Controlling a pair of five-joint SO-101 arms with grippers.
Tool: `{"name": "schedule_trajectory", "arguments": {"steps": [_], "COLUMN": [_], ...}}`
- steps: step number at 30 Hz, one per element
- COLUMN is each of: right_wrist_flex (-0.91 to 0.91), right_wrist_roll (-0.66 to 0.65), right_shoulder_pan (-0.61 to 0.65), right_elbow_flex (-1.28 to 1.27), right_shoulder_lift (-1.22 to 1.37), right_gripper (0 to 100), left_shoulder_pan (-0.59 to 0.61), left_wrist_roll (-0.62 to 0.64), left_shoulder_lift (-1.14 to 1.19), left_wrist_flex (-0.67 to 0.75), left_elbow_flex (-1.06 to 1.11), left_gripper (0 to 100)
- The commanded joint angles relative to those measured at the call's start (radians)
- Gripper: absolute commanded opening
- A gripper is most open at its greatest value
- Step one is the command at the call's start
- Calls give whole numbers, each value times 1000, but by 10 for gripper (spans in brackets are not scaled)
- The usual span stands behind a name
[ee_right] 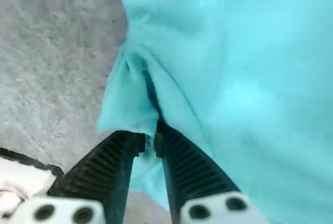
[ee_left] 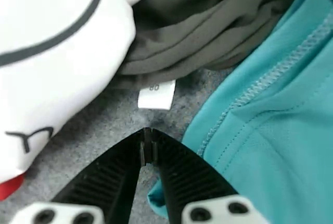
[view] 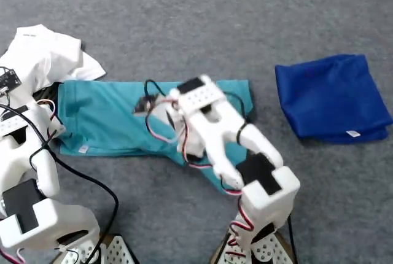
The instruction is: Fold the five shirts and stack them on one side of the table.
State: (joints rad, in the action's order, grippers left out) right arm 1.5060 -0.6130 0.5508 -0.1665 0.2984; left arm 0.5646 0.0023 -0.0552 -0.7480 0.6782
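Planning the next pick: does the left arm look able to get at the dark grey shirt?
Probably yes. The left pincer, shut, sits just short of the white label on the dark grey shirt, with bare table between; the white shirt overlaps one edge. It would need opening first.

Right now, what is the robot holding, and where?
The right gripper pinches the teal shirt by a fold at its edge. The left gripper looks shut and empty.

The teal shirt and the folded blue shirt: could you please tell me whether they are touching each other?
Apart. The high view shows a strip of bare grey table between the teal shirt and the blue shirt.
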Motion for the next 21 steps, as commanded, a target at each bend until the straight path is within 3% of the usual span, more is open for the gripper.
{"name": "schedule_trajectory", "arguments": {"steps": [1, 4, 8, 21], "right_wrist_flex": [153, 264, 282, 253], "right_wrist_roll": [-43, -78, -123, -287], "right_shoulder_pan": [-42, -67, -70, -30], "right_elbow_flex": [272, 512, 716, 894], "right_shoulder_lift": [93, 228, 358, 446], "right_gripper": [2, 2, 2, 5], "left_shoulder_pan": [0, 0, 0, -2], "left_wrist_roll": [6, 6, 6, 6], "left_shoulder_lift": [-7, -7, -7, -7], "left_wrist_flex": [3, 3, 5, 5], "left_elbow_flex": [-41, -40, -40, -40], "left_gripper": [19, 19, 19, 19]}}
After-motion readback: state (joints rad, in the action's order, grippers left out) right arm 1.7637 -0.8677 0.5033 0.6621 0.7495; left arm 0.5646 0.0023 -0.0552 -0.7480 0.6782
